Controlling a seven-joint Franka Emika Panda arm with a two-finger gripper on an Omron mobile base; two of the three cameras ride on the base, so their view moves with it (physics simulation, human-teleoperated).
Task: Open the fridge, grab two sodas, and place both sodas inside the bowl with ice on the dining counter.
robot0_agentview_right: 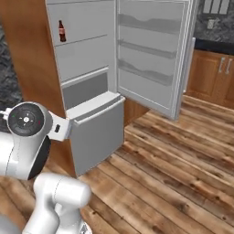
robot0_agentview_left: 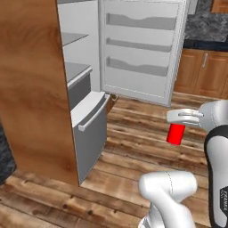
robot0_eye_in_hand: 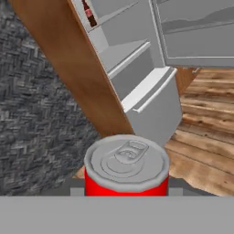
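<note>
The fridge point(robot0_agentview_left: 91, 138) stands open, its door point(robot0_agentview_left: 138, 49) swung out to the right and its lower drawer point(robot0_agentview_right: 98, 130) closed. My gripper point(robot0_agentview_left: 176, 130) is shut on the short red soda can point(robot0_agentview_left: 175, 134), held upright above the wood floor to the right of the fridge. In the hand view the can point(robot0_eye_in_hand: 126, 167) sits close up between the fingers, its silver top facing the camera. The cola bottle point(robot0_agentview_right: 61, 31) stands on an upper fridge shelf; its lower part point(robot0_eye_in_hand: 89, 11) shows at the top of the hand view. The bowl and the dining counter are out of view.
The fridge's wood side panel point(robot0_agentview_left: 31, 89) rises at the left. Wooden cabinets point(robot0_agentview_left: 200, 71) under a dark counter line the back right. The open door point(robot0_agentview_right: 151, 55) juts over the plank floor point(robot0_agentview_right: 173, 173). A dark textured wall point(robot0_eye_in_hand: 36, 114) lies beside the fridge.
</note>
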